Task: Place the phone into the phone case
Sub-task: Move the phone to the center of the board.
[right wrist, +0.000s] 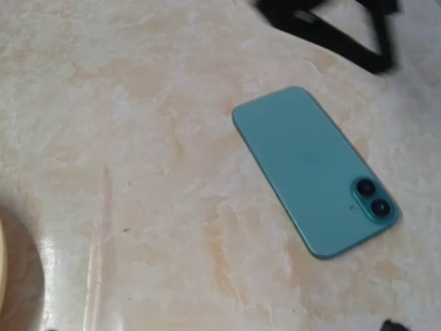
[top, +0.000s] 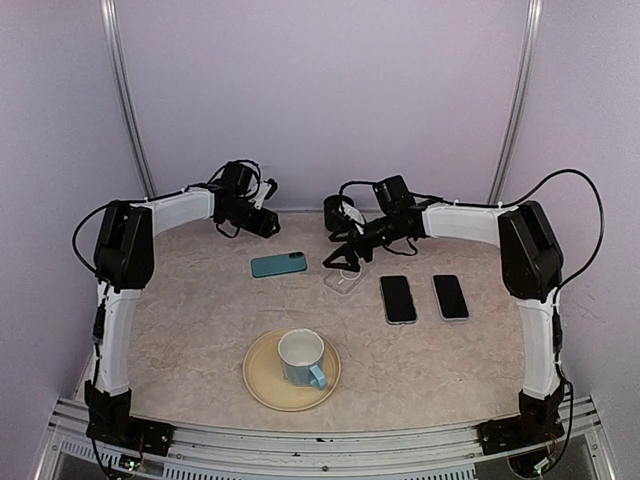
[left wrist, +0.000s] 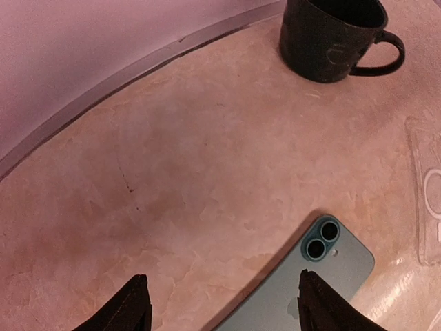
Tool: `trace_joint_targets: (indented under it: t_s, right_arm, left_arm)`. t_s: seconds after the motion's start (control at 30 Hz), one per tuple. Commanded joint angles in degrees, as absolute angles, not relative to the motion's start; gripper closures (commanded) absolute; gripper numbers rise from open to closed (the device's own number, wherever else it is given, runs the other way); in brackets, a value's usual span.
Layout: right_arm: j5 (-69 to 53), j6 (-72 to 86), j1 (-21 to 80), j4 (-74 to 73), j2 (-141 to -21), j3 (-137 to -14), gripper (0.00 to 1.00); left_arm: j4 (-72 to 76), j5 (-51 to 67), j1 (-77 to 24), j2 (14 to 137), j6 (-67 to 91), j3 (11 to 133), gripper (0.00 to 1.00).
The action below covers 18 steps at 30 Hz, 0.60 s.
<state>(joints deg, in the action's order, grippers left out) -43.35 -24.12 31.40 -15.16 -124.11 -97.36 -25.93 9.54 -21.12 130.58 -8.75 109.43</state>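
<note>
A teal phone (top: pixel 278 264) lies camera side up on the table, left of centre. The clear phone case (top: pixel 345 281) lies flat just to its right. My left gripper (top: pixel 268 225) hovers behind the phone, open, with nothing between its fingers. In the left wrist view the phone (left wrist: pixel 331 272) runs under the right fingertip (left wrist: pixel 320 303), and the case (left wrist: pixel 428 200) shows at the right edge. My right gripper (top: pixel 345 262) hangs open over the case. In the right wrist view the phone (right wrist: pixel 313 169) is in full sight, while that gripper's fingers barely show.
Two black phones (top: pixel 398 298) (top: pixel 451 296) lie side by side at the right. A black mug (top: pixel 338 212) stands at the back, between the arms. A white cup with a blue handle (top: pixel 302 358) sits on a tan plate (top: pixel 262 385) near the front.
</note>
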Motion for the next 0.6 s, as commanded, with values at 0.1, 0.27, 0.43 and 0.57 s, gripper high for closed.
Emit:
trace_joint_targets:
  t_s: [0.1, 0.27, 0.43, 0.57]
  right_arm:
    - [-44.83, -26.71, 31.9, -12.1, -122.56, -96.72, 0.0]
    - [-43.69, -26.86, 31.9, -10.78, -119.24, -92.11, 0.0]
    - [-43.34, -26.46, 32.08, -8.92, -115.23, -87.16, 0.0]
    - [-43.62, -26.47, 32.1, -6.72, -112.28, -83.78, 0.0]
  left_arm:
    - [-24.93, -2.92, -24.36, 138.85, -5.1, 116.02, 0.29]
    - [-23.61, -4.42, -25.83, 140.24, -6.15, 116.06, 0.31]
    - [-23.16, -6.18, -26.71, 141.18, -6.53, 116.14, 0.33]
    - [-24.34, -7.18, -27.7, 142.14, -7.82, 116.19, 0.37]
